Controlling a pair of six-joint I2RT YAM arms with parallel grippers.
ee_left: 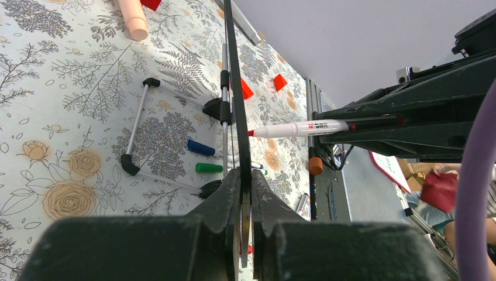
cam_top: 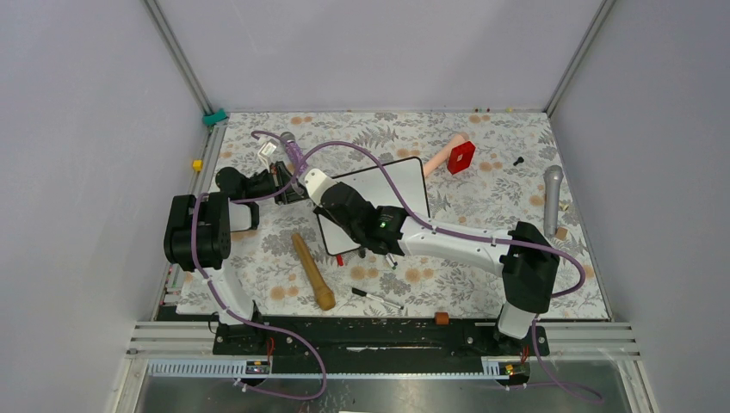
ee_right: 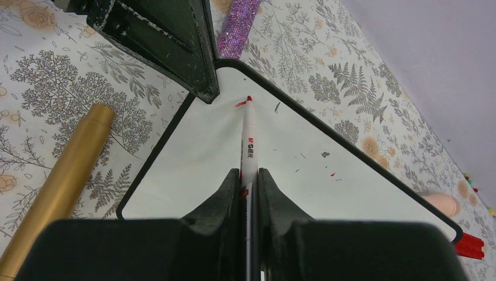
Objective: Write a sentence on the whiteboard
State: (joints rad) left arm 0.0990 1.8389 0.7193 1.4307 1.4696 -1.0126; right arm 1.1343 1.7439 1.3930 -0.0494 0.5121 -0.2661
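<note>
Floral cloth [cam_top: 508, 206] covers the table, and pale grey walls close it in on three sides. Near the middle is the whiteboard [cam_top: 405, 185] [ee_right: 304, 175] [ee_left: 233, 70], partly hidden under the right arm in the top view.

The left gripper [cam_top: 288, 188] [ee_left: 243, 175] [ee_right: 202, 88] is closed tight on the black frame at the whiteboard's far-left corner. Its wrist view shows the whiteboard edge-on, pinched between the two fingers. The wire legs [ee_left: 135, 126] with black feet are on the side away from the writing face. A blue cap [ee_left: 202, 147] and a green cap [ee_left: 209, 168] lie on the cloth by those legs. The whiteboard is held up off the cloth at that corner.

The right gripper [cam_top: 325, 191] [ee_right: 248, 175] [ee_left: 362, 124] reaches across the whiteboard from the near right. Its fingers are clamped on a white marker [ee_right: 249, 140] [ee_left: 298, 127]. The marker's red tip touches the writing face just beside the held corner. A short red stroke [ee_right: 240, 103] sits just left of the tip. A few dark specks and small red flecks are scattered further along the face.

A wooden rod [cam_top: 312, 271] [ee_right: 64, 175] lies on the cloth near the whiteboard's near-left edge. A purple glitter mic [cam_top: 288, 142] [ee_right: 237, 26] lies beyond the held corner. A peach cylinder [cam_top: 443, 153] and a red piece [cam_top: 460, 157] sit together just past the far-right corner. A grey mic [cam_top: 552, 200] lies well apart at the right edge. A black pen [cam_top: 376, 298] and an orange block [cam_top: 442, 317] are near the arm bases.
</note>
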